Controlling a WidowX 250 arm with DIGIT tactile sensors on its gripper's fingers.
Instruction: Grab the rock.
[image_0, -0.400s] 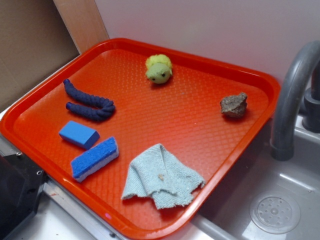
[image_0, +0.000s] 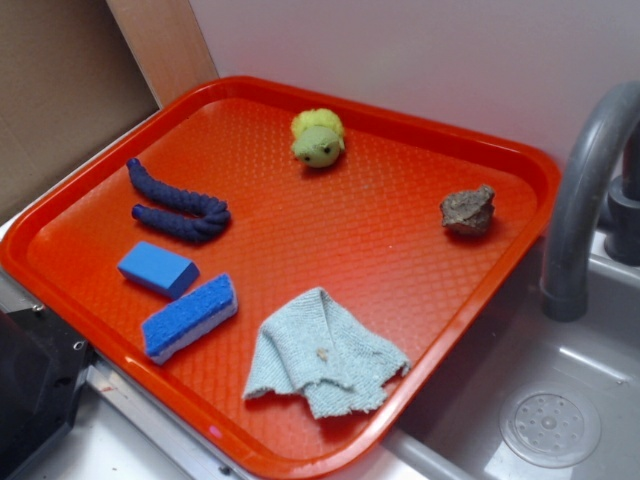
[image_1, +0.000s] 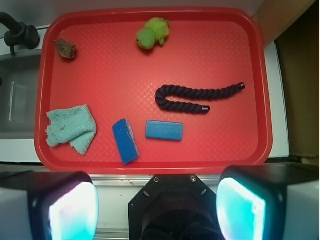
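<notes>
The rock (image_0: 468, 211), a rough grey-brown lump, lies near the right edge of the red tray (image_0: 520, 165). In the wrist view the rock (image_1: 65, 49) sits at the tray's far left corner. My gripper (image_1: 157, 207) is open and empty, its two pads far apart at the bottom of the wrist view, high above the tray's near rim (image_1: 150, 165) and far from the rock. The gripper does not show in the exterior view. A yellow-green plush toy (image_0: 318, 138) lies at the tray's back.
On the tray lie a dark blue rope (image_0: 178, 208), a blue block (image_0: 158, 269), a blue sponge (image_0: 189, 316) and a light teal cloth (image_0: 320, 352). A grey faucet (image_0: 585, 190) and sink (image_0: 550, 400) stand right of the tray, close to the rock.
</notes>
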